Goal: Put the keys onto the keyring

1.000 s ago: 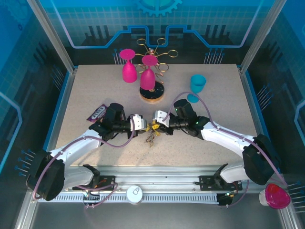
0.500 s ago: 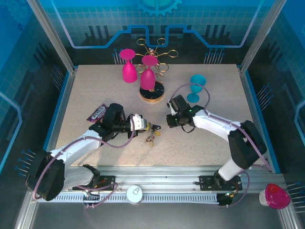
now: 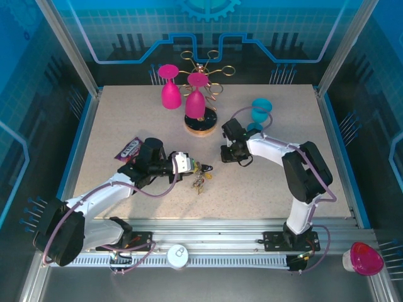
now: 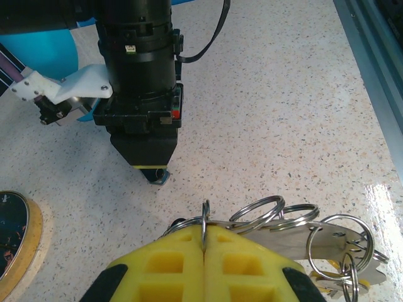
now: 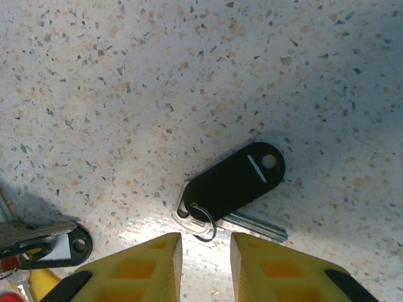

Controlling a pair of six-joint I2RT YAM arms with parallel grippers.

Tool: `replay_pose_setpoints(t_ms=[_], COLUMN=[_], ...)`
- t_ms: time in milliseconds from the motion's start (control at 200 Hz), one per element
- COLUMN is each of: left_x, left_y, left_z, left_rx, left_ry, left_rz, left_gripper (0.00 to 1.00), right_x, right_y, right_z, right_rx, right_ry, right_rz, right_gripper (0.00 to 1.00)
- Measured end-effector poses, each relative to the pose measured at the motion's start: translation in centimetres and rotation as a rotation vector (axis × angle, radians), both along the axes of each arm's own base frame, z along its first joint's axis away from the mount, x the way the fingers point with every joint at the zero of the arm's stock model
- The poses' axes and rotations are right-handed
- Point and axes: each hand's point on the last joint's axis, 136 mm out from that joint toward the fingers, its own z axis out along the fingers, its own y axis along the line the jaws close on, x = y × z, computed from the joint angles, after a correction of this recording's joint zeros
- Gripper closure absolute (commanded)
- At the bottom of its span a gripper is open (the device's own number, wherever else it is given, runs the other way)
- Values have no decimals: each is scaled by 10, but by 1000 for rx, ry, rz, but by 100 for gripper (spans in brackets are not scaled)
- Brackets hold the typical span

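Pinching, left side: we see the left gripper [image 4: 204, 245] with its yellow jaws clenched on the keyring [image 4: 204, 215]. The thin grey loop stands edge-on at the seam between them.
Keys on the ring: in the left wrist view the bunch of keys [image 4: 337, 246] lies just to the right of those jaws. Its silver blades and small split rings hang above the speckled table [image 4: 283, 94].
Right side: the right gripper [image 5: 206, 244] points down at the table, its jaws released, a narrow gap between them and nothing in it.
Loose key: a black-tagged key [image 5: 234, 181] lies flat just ahead of the parted jaws, its small ring nearest the gap. As far as we can tell, neither jaw touches it.
From above: the two pairs of jaws are near each other but apart. The bunch sits just ahead of the left pair.
Background: a teal cup [image 3: 262, 108] stands behind the right jaws, and a wooden rack base [image 3: 201, 123] sits beyond the space between the two pairs.
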Motion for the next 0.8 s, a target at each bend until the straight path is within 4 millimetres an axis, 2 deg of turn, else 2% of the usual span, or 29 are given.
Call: replay_pose_setpoints(t_ms=[550,630,801], left_x=[0,0,0], left_y=[0,0,0], left_z=[0,0,0], left_rx=[0,0,0], left_ry=[-1,0,-1], left_rz=[0,0,0], left_gripper=[100,100,100], right_x=[-1,1,5], right_y=[3,4,6], right_z=[-17,-18,-18], right_rx=[-20,-21,-19], right_ry=[62,63,61], right_rz=[5,5,6], right_gripper=[73,75,86])
